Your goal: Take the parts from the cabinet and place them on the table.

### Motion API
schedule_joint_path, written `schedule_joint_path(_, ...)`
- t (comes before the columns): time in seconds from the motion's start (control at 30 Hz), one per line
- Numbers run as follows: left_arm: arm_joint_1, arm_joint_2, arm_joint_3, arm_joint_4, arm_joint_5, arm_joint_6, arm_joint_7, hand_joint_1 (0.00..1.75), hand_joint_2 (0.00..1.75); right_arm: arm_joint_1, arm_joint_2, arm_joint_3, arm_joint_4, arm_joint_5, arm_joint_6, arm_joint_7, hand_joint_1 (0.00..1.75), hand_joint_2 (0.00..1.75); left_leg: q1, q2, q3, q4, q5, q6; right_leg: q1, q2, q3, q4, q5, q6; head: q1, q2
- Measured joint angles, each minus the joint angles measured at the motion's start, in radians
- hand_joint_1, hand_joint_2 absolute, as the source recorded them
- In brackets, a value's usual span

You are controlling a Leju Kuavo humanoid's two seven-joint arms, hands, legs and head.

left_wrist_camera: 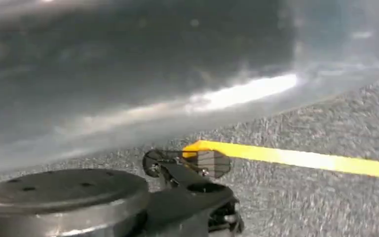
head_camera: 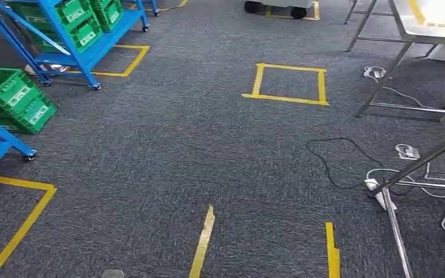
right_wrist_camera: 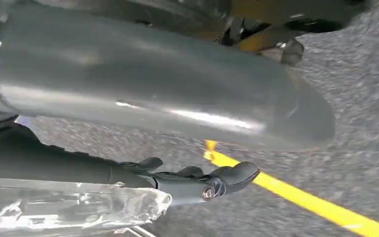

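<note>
We see green bins (head_camera: 14, 98) at nine o'clock, contents hidden. Our right hand (right_wrist_camera: 197, 180) has clear plastic beside it; left hand's (left_wrist_camera: 192, 197) state we cannot tell.

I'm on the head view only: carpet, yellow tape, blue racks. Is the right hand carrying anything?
Observer: Right wrist view shows crinkled clear plastic beside the right hand; I cannot tell if it is gripped.
Operator: And the left hand?
Observer: The left hand hangs over grey carpet; the picture is too blurred to tell if it holds anything.
Operator: Any marking near it?
Observer: A yellow tape line runs across the carpet just beyond its fingers.
</note>
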Motion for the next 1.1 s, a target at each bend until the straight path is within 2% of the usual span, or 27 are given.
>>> schedule_joint_path(0.03,-0.001,0.000,0.000,0.000,0.000,0.000,-0.003,0.00,0.00,0.001,0.000,0.000,0.000,0.000,0.000,-0.002,0.00,0.00,0.000,-0.013,0.000,0.001,-0.001,-0.003,-0.006,0.046,0.033,-0.080,0.033,0.001,0.000,0.000)
schedule_joint_path(0.07,-0.005,0.000,0.000,0.000,0.001,0.000,-0.004,0.00,0.00,0.003,0.000,0.000,0.000,0.000,0.000,-0.004,0.00,0.00,-0.006,-0.026,-0.007,0.010,-0.003,-0.009,-0.011,0.078,0.044,-0.108,0.022,0.001,0.000,0.000)
schedule_joint_path(0.17,0.000,-0.001,0.001,0.000,0.003,0.000,-0.006,0.00,0.00,-0.001,0.000,0.000,0.000,0.001,0.000,-0.006,0.00,0.00,0.003,-0.056,-0.020,0.007,0.009,-0.028,-0.003,0.050,0.049,-0.104,0.020,-0.009,0.000,0.000)
schedule_joint_path(0.2,0.001,0.000,0.001,0.000,0.003,0.001,-0.006,0.00,0.00,-0.001,0.002,0.000,0.000,0.001,0.000,-0.006,0.00,0.00,0.002,-0.062,-0.025,0.010,0.006,-0.033,-0.009,0.033,0.051,-0.114,0.026,-0.018,0.000,0.000)
schedule_joint_path(0.23,0.003,-0.001,0.002,0.000,0.003,0.001,-0.007,0.00,0.00,-0.001,0.002,-0.001,0.000,0.001,0.000,-0.007,0.00,0.00,-0.002,-0.004,-0.029,0.026,-0.011,-0.036,-0.009,0.020,0.055,-0.116,0.029,-0.022,-0.002,0.000)
schedule_joint_path(0.27,0.001,-0.002,0.002,0.000,0.003,0.001,-0.008,0.00,0.00,-0.001,0.003,0.000,0.000,0.001,0.000,-0.008,0.00,0.00,-0.002,0.040,-0.051,0.075,-0.046,-0.043,-0.007,0.007,0.055,-0.116,0.028,-0.029,-0.010,0.000)
schedule_joint_path(0.33,-0.006,-0.002,0.002,0.000,0.003,0.000,-0.010,0.00,0.00,0.004,0.003,-0.001,0.000,0.001,0.000,-0.008,0.00,0.00,0.003,0.067,-0.122,0.227,-0.119,-0.052,-0.002,-0.029,0.055,-0.116,0.025,-0.034,-0.010,0.000)
schedule_joint_path(0.37,-0.005,-0.002,0.002,0.000,0.003,-0.001,-0.010,0.00,0.00,0.005,0.002,-0.001,0.000,0.002,-0.001,-0.008,0.00,0.00,0.006,0.071,-0.156,0.297,-0.143,-0.055,-0.001,-0.046,0.054,-0.116,0.024,-0.036,-0.009,0.000)
schedule_joint_path(0.4,-0.002,-0.002,0.003,0.000,0.003,-0.001,-0.010,0.00,0.00,0.005,0.003,-0.001,0.000,0.003,-0.001,-0.009,0.00,0.00,0.008,0.072,-0.167,0.320,-0.141,-0.056,0.000,-0.060,0.055,-0.116,0.022,-0.036,-0.010,0.000)
schedule_joint_path(0.43,0.000,-0.002,0.004,0.000,0.004,-0.001,-0.011,0.00,0.00,0.004,0.003,-0.001,0.000,0.006,-0.001,-0.011,0.00,0.00,0.009,0.073,-0.156,0.299,-0.115,-0.056,0.001,-0.073,0.056,-0.116,0.020,-0.036,-0.010,0.000)
schedule_joint_path(0.47,0.000,-0.002,0.007,0.000,0.005,-0.003,-0.013,0.00,0.00,0.002,0.005,-0.001,0.000,0.009,-0.001,-0.011,0.00,0.00,0.009,0.076,-0.124,0.237,-0.074,-0.054,0.002,-0.085,0.059,-0.116,0.019,-0.034,-0.010,0.000)
schedule_joint_path(0.5,0.000,-0.001,0.008,0.000,0.005,-0.004,-0.015,0.00,0.00,0.001,0.006,-0.001,0.000,0.011,0.000,-0.012,0.00,0.00,0.008,0.089,-0.079,0.154,-0.031,-0.049,0.002,-0.097,0.064,-0.116,0.015,-0.033,-0.010,0.000)
schedule_joint_path(0.53,0.000,-0.001,0.008,0.000,0.005,-0.005,-0.018,0.00,0.00,0.000,0.007,-0.001,0.000,0.013,0.000,-0.013,0.00,0.00,0.003,0.129,-0.034,0.073,0.003,-0.041,0.004,-0.106,0.069,-0.116,0.012,-0.031,-0.010,0.000)
schedule_joint_path(0.57,-0.003,-0.001,0.009,0.000,0.006,-0.006,-0.020,0.00,0.00,0.000,0.009,-0.001,0.000,0.014,0.000,-0.015,0.00,0.00,-0.010,0.185,-0.011,0.034,-0.009,-0.034,0.010,-0.117,0.071,-0.114,0.006,-0.024,-0.010,0.000)
schedule_joint_path(0.6,-0.010,-0.001,0.010,0.000,0.006,-0.006,-0.022,0.00,0.00,0.000,0.010,-0.001,0.000,0.014,0.000,-0.016,0.00,0.00,-0.012,0.178,-0.009,0.018,-0.014,-0.025,0.013,-0.126,0.069,-0.111,0.003,-0.020,-0.011,0.000)
schedule_joint_path(0.7,-0.005,-0.001,0.013,0.000,0.007,-0.007,-0.023,0.00,0.00,-0.009,0.011,-0.001,-0.001,0.018,0.000,-0.016,0.00,0.00,-0.013,0.140,-0.015,0.014,-0.010,-0.014,0.014,-0.169,0.080,-0.115,-0.003,-0.008,-0.010,0.000)
schedule_joint_path(0.73,-0.002,-0.001,0.014,0.000,0.007,-0.007,-0.024,0.00,0.00,-0.009,0.011,-0.001,-0.002,0.018,0.000,-0.018,0.00,0.00,-0.004,0.129,-0.009,0.006,-0.005,-0.007,0.009,-0.131,0.071,-0.106,-0.016,0.001,-0.010,0.000)
schedule_joint_path(0.77,-0.004,-0.001,0.015,0.000,0.008,-0.009,-0.024,0.00,0.00,-0.008,0.011,-0.001,-0.002,0.019,0.000,-0.020,0.00,0.00,-0.003,0.118,-0.010,0.006,-0.004,-0.002,0.005,-0.073,0.058,-0.068,-0.041,0.003,-0.006,0.000)
schedule_joint_path(0.8,-0.009,-0.002,0.015,0.000,0.007,-0.011,-0.026,0.00,0.00,-0.006,0.012,-0.001,-0.002,0.019,0.001,-0.021,0.00,0.00,-0.003,0.103,-0.011,0.006,-0.003,0.004,0.002,-0.044,0.021,0.010,-0.083,0.004,-0.005,0.000)
schedule_joint_path(0.87,-0.011,-0.002,0.015,0.000,0.007,-0.015,-0.028,0.00,0.00,-0.004,0.012,-0.002,-0.002,0.019,0.002,-0.022,0.00,0.00,-0.004,0.073,-0.012,0.006,-0.002,0.006,0.001,-0.025,-0.061,0.170,-0.142,0.008,-0.004,0.000)
schedule_joint_path(0.9,-0.009,-0.001,0.016,0.000,0.007,-0.016,-0.028,0.00,0.00,-0.003,0.012,-0.003,-0.002,0.019,0.003,-0.023,0.00,0.00,-0.004,0.059,-0.011,0.006,-0.002,0.006,0.001,-0.023,-0.085,0.205,-0.141,0.010,-0.005,0.000)
schedule_joint_path(0.93,-0.007,-0.001,0.016,0.000,0.008,-0.017,-0.030,0.00,0.00,-0.002,0.012,-0.005,-0.002,0.020,0.003,-0.023,0.00,0.00,-0.003,0.045,-0.010,0.007,-0.002,0.006,0.001,-0.022,-0.088,0.194,-0.118,0.009,-0.004,0.000)
schedule_joint_path(0.97,-0.006,-0.001,0.016,0.000,0.011,-0.019,-0.031,0.00,0.00,-0.004,0.012,-0.006,-0.002,0.022,0.005,-0.024,0.00,0.00,-0.003,0.029,-0.008,0.007,-0.002,0.005,0.000,-0.021,-0.070,0.140,-0.073,0.008,-0.004,0.000)
schedule_joint_path(1.0,-0.006,-0.001,0.017,0.000,0.014,-0.021,-0.034,0.00,0.00,-0.005,0.012,-0.008,-0.002,0.023,0.005,-0.025,0.00,0.00,-0.003,0.013,-0.005,0.008,-0.002,0.004,-0.003,-0.014,-0.034,0.054,-0.019,0.007,-0.004,0.000)
schedule_joint_path(1.03,-0.006,-0.001,0.017,0.000,0.014,-0.023,-0.036,0.00,0.00,-0.006,0.012,-0.009,-0.002,0.025,0.005,-0.026,0.00,0.00,-0.003,-0.001,-0.002,0.008,-0.003,0.001,-0.007,0.007,0.006,-0.038,0.029,0.007,-0.004,0.000)
schedule_joint_path(1.07,-0.007,0.000,0.017,0.000,0.014,-0.024,-0.038,0.00,0.00,-0.006,0.012,-0.010,-0.002,0.026,0.005,-0.026,0.00,0.00,-0.006,-0.012,-0.003,0.009,-0.004,-0.005,-0.011,0.062,0.026,-0.081,0.026,0.006,-0.004,0.000)
schedule_joint_path(1.1,-0.010,0.000,0.018,0.000,0.014,-0.024,-0.039,0.00,0.00,-0.006,0.012,-0.010,-0.003,0.026,0.006,-0.027,0.00,0.00,-0.008,-0.023,-0.009,0.018,-0.004,-0.010,-0.015,0.063,0.031,-0.105,0.024,0.004,-0.006,0.000)
